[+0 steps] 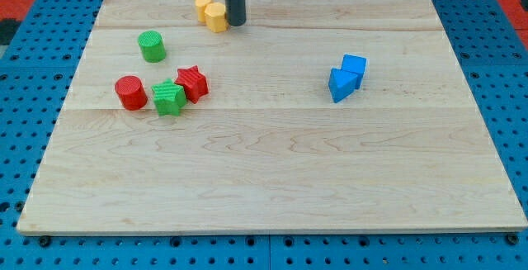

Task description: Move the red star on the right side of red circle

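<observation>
We find the red star [192,82] in the left half of the bench [272,179], lying to the view's right of the red circle [130,92] but not next to it: a green star [169,98] sits between the two, touching the red star's lower left side and just beside, perhaps touching, the red circle. So the red star is already on the correct side; we judge that what remains is to bring it directly beside the circle, which the green block now prevents.

The relation that matters most is where the red star lies from my tip [236,24]. It lies toward the view's bottom and a little to the left, well apart from it. We carry no jaws at all, only a rod, so nothing is gripped or held; the tip can only push.

Just left of the tip stand two yellow blocks [210,11], the nearer one touching or nearly touching the rod. A green cylinder [152,46] stands above the red circle, clear of it. Two blue blocks [347,77] sit together well off to the view's right.

The rod's upper part is cut off at the view's top. We cannot make out the exact shapes of the yellow and blue blocks, since each pair overlaps.
</observation>
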Controlling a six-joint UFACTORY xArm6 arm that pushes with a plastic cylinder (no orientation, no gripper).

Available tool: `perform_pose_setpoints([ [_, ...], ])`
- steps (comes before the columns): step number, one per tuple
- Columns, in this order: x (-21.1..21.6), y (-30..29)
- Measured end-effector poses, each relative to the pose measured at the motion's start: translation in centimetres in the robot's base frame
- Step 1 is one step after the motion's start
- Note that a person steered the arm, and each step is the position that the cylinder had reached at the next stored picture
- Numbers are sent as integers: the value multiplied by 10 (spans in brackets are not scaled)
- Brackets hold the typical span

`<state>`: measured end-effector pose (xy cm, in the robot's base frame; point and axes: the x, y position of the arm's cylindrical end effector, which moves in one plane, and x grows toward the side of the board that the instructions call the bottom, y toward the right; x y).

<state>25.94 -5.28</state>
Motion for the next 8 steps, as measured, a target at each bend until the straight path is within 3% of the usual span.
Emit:
perform_pose_setpoints([
  [1, 28, 19],
  [2, 53, -36],
  [3, 91, -8],
  [6, 154, -107],
  [7, 156, -87],
  [8, 211, -63],
])
